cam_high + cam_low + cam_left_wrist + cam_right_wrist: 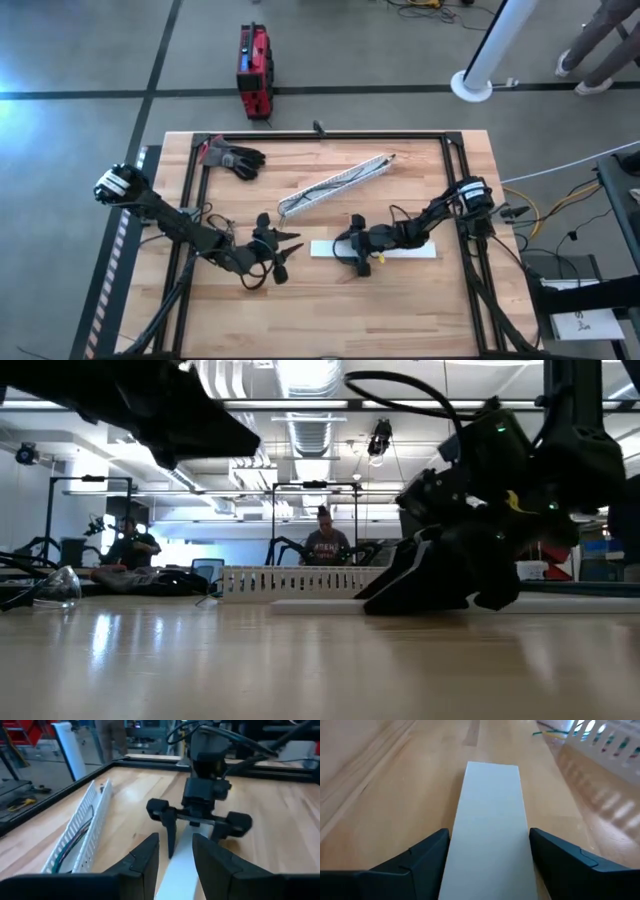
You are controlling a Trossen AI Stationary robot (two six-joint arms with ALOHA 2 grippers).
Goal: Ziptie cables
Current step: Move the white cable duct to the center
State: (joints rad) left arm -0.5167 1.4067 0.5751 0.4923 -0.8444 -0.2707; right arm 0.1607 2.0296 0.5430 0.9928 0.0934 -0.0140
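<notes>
Cables [325, 187] in white channel [335, 186] | right gripper [352, 250] fingers spread astride flat lid [400, 251] | left gripper [285, 252] fingers spread nearby

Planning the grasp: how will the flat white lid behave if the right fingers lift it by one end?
The lid looks thin, so probably light and may flex. Its smooth face could slip between the open right gripper fingers. Lying flat on the table, it shouldn't roll.

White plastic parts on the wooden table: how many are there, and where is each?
2. The long white slotted plastic channel lies diagonally at the table's middle, thin wires inside. The flat white lid lies nearer the front edge, the open right gripper straddling it.
</notes>
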